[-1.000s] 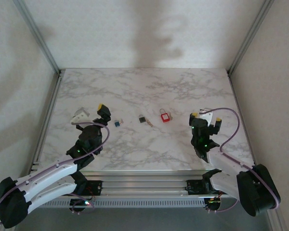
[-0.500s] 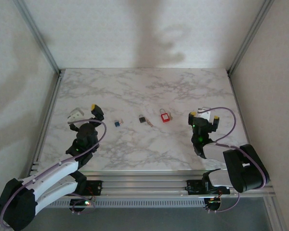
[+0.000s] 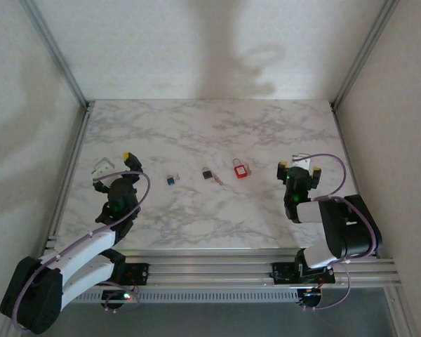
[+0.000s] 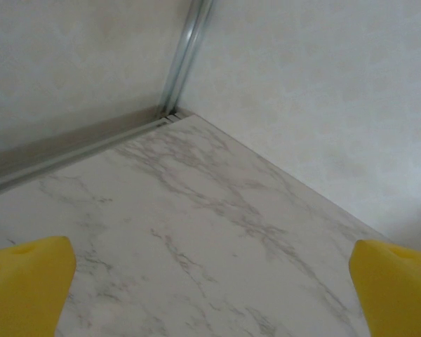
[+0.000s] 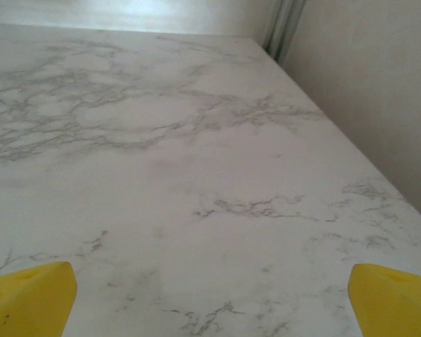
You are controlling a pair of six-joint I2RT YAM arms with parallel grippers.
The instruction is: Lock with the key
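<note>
Since a second ago the left tool (image 3: 114,165) has slid leftward, away from the middle of the white marble-patterned tabletop (image 3: 210,133). The right arm has folded back toward its base, with the right tool (image 3: 299,167) barely shifted. The small red padlock with a silver shackle (image 3: 238,169), a small dark object (image 3: 207,174) and a small blue object (image 3: 170,180) lie where they were. Both tools gape fully and hold nothing, their yellow pads (image 4: 24,281) wide apart above bare marble. The padlock lies flat mid-tabletop between the tools, nearer the right one and touching neither.
</note>
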